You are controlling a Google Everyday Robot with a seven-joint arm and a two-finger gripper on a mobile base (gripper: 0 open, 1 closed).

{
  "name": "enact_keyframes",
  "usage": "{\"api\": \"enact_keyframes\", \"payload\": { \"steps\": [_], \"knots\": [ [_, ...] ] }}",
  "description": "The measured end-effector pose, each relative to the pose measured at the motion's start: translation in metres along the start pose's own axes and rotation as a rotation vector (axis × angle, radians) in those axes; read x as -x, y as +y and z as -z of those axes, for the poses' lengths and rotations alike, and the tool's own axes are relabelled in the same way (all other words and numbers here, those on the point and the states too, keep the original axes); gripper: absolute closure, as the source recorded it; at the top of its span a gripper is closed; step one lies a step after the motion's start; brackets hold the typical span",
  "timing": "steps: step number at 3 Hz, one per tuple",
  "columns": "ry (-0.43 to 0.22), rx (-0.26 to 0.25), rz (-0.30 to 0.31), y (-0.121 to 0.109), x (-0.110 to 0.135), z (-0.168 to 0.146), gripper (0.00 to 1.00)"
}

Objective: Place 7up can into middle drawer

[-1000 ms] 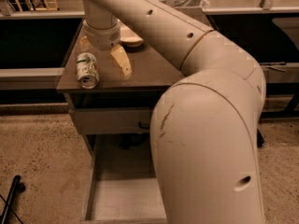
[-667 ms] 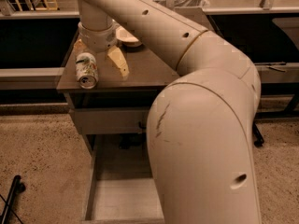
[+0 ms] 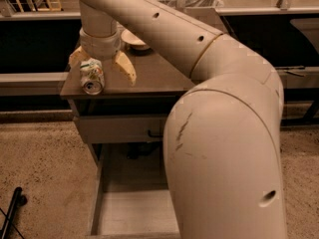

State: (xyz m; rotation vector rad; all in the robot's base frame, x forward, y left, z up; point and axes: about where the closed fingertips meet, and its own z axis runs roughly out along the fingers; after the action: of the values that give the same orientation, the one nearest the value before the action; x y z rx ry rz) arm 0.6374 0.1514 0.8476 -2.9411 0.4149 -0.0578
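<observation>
The 7up can (image 3: 92,76) lies on its side on the cabinet top (image 3: 159,73), near the front left corner, with a silver end facing me. My gripper (image 3: 101,68) points down over it, open. One finger (image 3: 75,57) is to the can's left and the other (image 3: 126,68) to its right, so the can lies between them, closer to the left one. The middle drawer (image 3: 132,214) is pulled out below, showing its pale floor. My arm hides its right part.
A cream bowl (image 3: 133,40) stands on the cabinet top behind the gripper. A closed drawer front with a black handle (image 3: 119,129) is below the top. My large arm (image 3: 224,133) fills the right. A black stand leg (image 3: 11,214) is on the floor at left.
The gripper has shifted a little to the left over the can, so its fingers now stand on either side of it. The can has not moved.
</observation>
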Motion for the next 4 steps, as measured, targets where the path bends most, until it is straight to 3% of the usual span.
{"api": "enact_keyframes", "payload": {
  "steps": [1, 2, 3, 4],
  "knots": [
    [0.001, -0.001, -0.007, 0.0, -0.001, 0.0, 0.0],
    [0.008, 0.024, 0.078, -0.01, -0.009, -0.007, 0.0],
    [0.016, 0.054, 0.225, -0.027, -0.023, -0.022, 0.0],
    [0.026, 0.064, 0.353, -0.039, -0.035, -0.032, 0.18]
  ]
}}
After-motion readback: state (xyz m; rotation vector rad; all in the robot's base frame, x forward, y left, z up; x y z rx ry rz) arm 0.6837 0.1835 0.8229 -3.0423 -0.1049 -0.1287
